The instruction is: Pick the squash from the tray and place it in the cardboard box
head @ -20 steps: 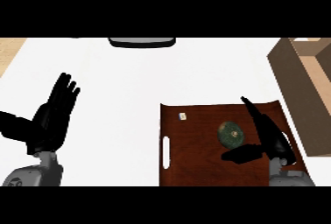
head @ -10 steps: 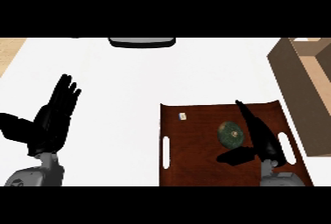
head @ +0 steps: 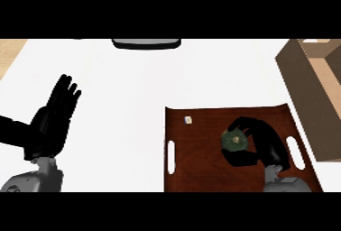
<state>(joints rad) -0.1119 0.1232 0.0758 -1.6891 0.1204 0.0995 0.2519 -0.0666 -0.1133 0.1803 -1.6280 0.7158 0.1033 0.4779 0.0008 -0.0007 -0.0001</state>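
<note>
A dark green squash (head: 234,140) lies on the brown wooden tray (head: 200,153) at the lower right. My right hand (head: 263,142) is over the tray with its fingers and thumb curled round the squash, covering its right side. The cardboard box (head: 311,85) stands at the right edge, its open top partly out of view. My left hand (head: 54,119) rests open at the left, fingers up, far from the tray.
A small pale item (head: 188,120) lies on the tray's upper left part. A dark grey rounded object (head: 146,43) sits at the counter's far edge. White counter spreads between the left hand and the tray.
My right hand moved left onto the squash and its straight fingers curled round it. The left hand stayed still.
</note>
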